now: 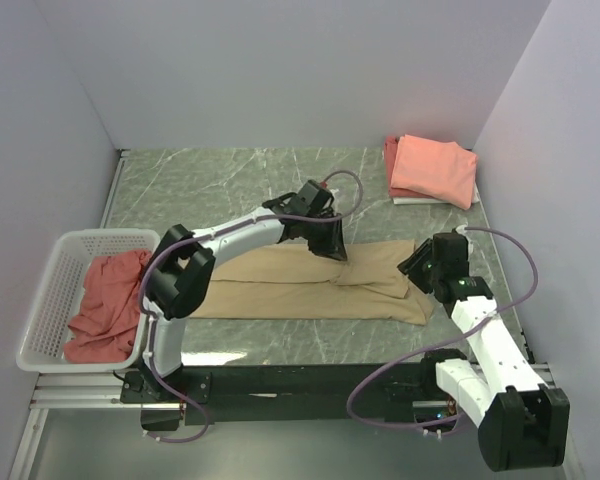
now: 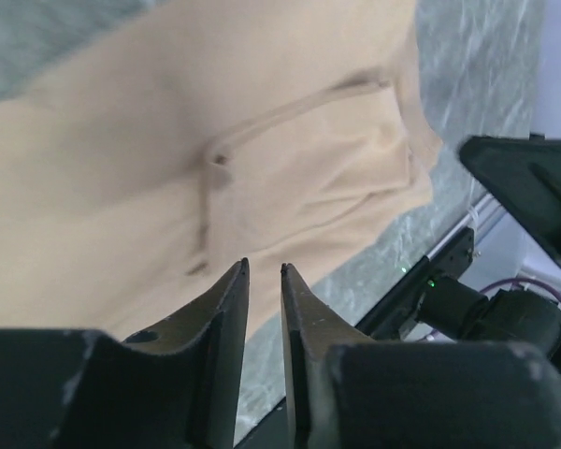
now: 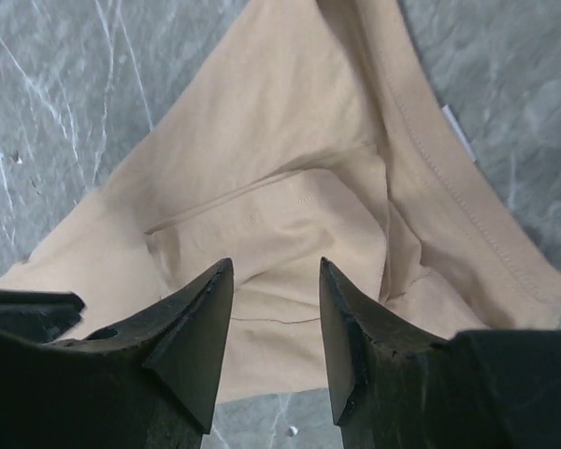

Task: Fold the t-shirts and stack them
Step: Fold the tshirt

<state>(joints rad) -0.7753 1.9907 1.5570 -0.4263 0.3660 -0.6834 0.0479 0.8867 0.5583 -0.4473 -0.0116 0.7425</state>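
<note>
The left gripper [image 2: 265,281] hangs just above the tan t-shirt [image 2: 262,140]. Its jaws stand a little apart with only a narrow gap, and nothing is between them. The right gripper [image 3: 276,281] hovers over the right end of the same shirt, near the collar and the folded-in sleeve. Its jaws are wider apart and also empty.

The tan t-shirt lies on the tabletop [image 1: 210,185] as a long band, folded lengthwise, between the two arms. In the far right corner, well apart, a pink t-shirt [image 1: 435,168] rests already folded. At the left, a red t-shirt [image 1: 105,300] is heaped inside the white basket [image 1: 45,300].

I judge that the next fold, end over end, carries some risk. If a gripper pinches only the top layer, the lengthwise fold can fall open when the cloth is lifted. The tucked sleeve under the right gripper is loose and may slip out. If the two arms rise unevenly, the band will twist and land crooked. A gripper that closes too low may only push the cloth into wrinkles.
</note>
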